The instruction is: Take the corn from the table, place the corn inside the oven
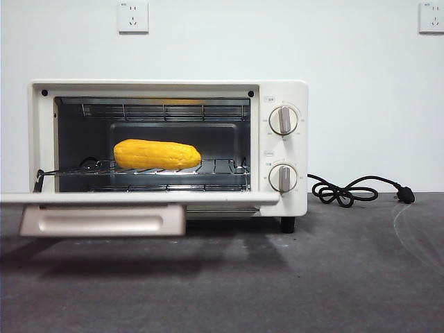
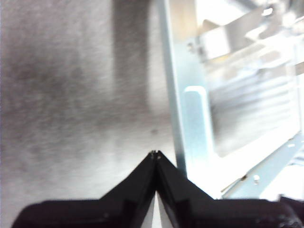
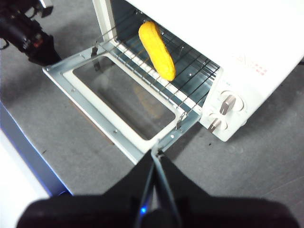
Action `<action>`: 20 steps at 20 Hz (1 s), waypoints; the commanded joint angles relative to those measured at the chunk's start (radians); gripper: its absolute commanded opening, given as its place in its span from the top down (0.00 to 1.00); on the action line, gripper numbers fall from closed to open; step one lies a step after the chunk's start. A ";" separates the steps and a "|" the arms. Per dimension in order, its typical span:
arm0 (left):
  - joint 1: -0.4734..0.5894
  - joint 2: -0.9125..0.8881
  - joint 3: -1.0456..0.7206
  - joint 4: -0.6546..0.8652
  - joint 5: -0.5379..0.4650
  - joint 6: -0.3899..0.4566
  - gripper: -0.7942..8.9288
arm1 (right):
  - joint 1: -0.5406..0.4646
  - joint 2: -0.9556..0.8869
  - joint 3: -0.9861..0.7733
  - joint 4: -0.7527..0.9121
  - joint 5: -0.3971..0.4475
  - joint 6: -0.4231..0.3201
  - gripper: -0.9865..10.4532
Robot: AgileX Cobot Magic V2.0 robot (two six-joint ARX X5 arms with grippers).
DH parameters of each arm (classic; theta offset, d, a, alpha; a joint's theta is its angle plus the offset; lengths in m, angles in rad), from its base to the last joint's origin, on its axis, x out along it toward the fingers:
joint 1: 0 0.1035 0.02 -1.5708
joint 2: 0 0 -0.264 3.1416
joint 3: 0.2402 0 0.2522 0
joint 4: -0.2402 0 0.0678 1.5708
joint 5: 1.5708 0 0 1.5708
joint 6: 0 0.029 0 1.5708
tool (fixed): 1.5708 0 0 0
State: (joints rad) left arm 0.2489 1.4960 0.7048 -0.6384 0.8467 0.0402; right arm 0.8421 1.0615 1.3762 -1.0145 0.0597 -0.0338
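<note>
front view: corn [image 1: 157, 154] lies on the rack inside the oven [image 1: 284, 201], door down. looks light, stiff, bumpy, rolls easily; grip mid-body across its width. left gripper [image 2: 156, 154] and right gripper [image 3: 156, 153] both pressed together, empty

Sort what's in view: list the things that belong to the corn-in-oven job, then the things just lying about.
Job:
corn, lying on the oven's wire rack
oven, door open
table

Just there:
power cord, unplugged, on the table
wall sockets
</note>
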 commanded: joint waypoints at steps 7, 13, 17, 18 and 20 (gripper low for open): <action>0.065 -0.254 0.134 0.377 0.221 -0.427 0.93 | -0.001 0.003 0.003 -0.008 0.000 0.011 0.92; 0.050 -0.470 0.134 0.546 0.200 -0.597 0.93 | -0.001 0.003 0.003 -0.007 0.000 0.010 0.92; 0.023 -0.565 0.134 0.407 0.190 -0.541 0.93 | -0.001 0.003 0.003 -0.007 0.000 0.010 0.92; 0.017 -0.585 0.134 0.371 0.179 -0.515 0.93 | -0.001 0.003 0.003 -0.007 0.000 0.010 0.92; -0.002 -0.632 0.134 0.274 0.139 -0.436 0.93 | -0.001 0.003 0.003 -0.006 0.001 0.008 0.92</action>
State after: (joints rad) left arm 0.2550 0.8818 0.8448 -0.3248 1.0004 -0.4831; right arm 0.8421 1.0618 1.3762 -1.0248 0.0597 -0.0307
